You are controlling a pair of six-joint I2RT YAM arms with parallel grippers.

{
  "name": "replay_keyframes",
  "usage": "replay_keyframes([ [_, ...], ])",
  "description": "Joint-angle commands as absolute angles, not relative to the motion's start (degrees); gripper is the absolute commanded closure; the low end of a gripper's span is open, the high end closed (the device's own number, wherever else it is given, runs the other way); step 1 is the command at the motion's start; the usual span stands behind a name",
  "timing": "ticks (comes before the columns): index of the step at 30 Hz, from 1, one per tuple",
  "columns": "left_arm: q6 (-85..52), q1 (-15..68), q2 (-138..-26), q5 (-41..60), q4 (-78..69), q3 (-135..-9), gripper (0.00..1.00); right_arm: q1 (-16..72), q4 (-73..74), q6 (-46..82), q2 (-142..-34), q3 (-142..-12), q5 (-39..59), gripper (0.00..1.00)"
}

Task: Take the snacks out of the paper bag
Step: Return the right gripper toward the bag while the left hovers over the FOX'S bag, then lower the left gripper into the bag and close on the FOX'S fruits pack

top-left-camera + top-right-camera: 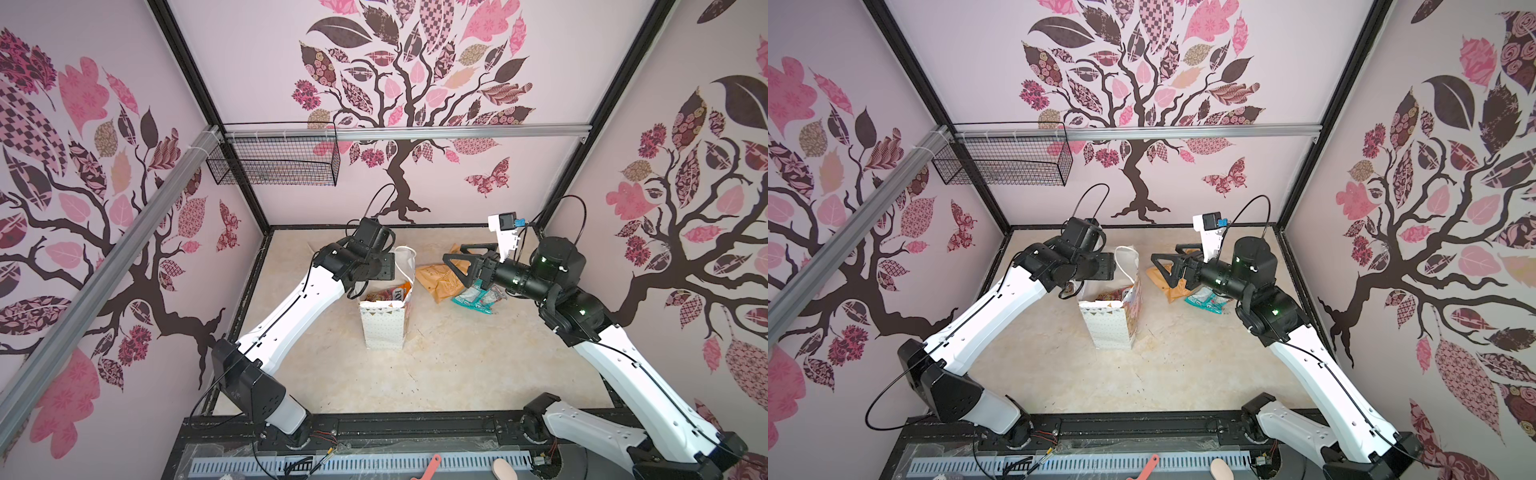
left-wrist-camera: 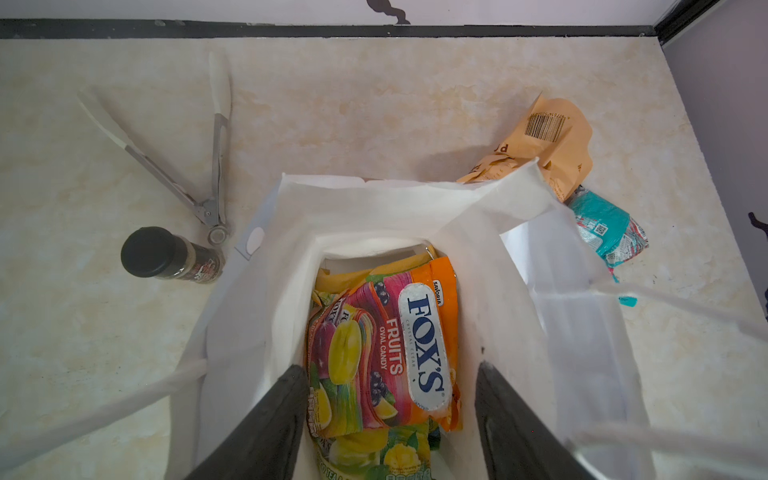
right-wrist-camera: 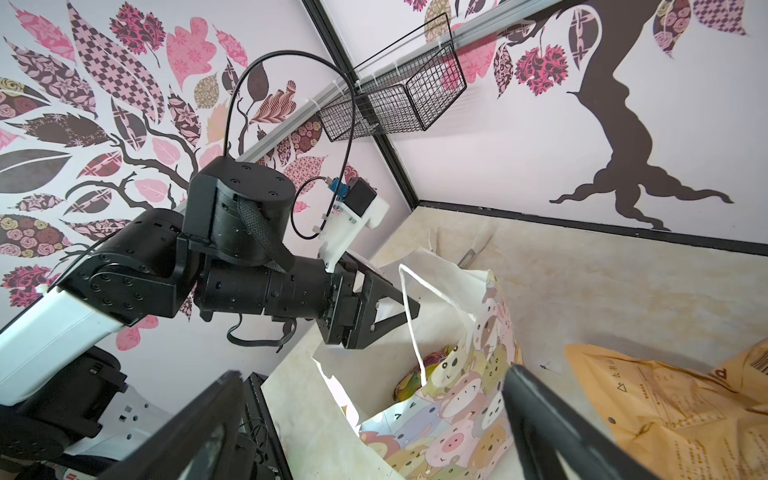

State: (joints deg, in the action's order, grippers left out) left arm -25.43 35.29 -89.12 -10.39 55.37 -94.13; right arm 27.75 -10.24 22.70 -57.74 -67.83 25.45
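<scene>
Now, the left gripper sits in the mouth of the paper bag, mid-bench, jaws apart above the FOX'S packet. Right gripper gapes empty. Snag a cord handle and the light bag could tip or lift with it.

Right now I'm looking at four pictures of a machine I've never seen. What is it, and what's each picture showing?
It is two white-and-black robot arms, each ending in a two-fingered gripper. Two pictures look down from overhead; two come from wrist cameras. On the beige marbled table stands a tall white patterned paper bag holding an orange FOX'S candy packet. A tan-orange crinkly packet and a teal packet lie beside it; metal tongs and a dark-lidded jar sit nearby. Nothing is held: the left gripper is open in the bag's mouth, fingers above the FOX'S packet; the right gripper is open too.
</scene>
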Motion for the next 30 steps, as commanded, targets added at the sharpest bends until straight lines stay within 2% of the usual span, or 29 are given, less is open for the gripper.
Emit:
replay_keyframes([
  [1, -26.8, 35.2, -90.1, -9.2, 55.9, -94.3, 0.34, 28.1, -9.9, 22.5, -56.1, -67.6, 23.4, 0.0],
  [19, -30.5, 35.2, -92.6, -4.9, 52.1, -82.9, 0.36, 28.1, -8.9, 22.9, -53.7, -65.4, 19.2, 0.0],
  [26, -29.4, 35.2, -95.5, -4.7, 52.9, -82.2, 0.26, 28.0, -9.4, 23.4, -53.8, -65.9, 20.5, 0.0],
  [30, -28.7, 35.3, -97.9, -2.9, 53.4, -81.8, 0.24, 28.1, -9.8, 23.6, -53.7, -65.9, 21.3, 0.0],
])
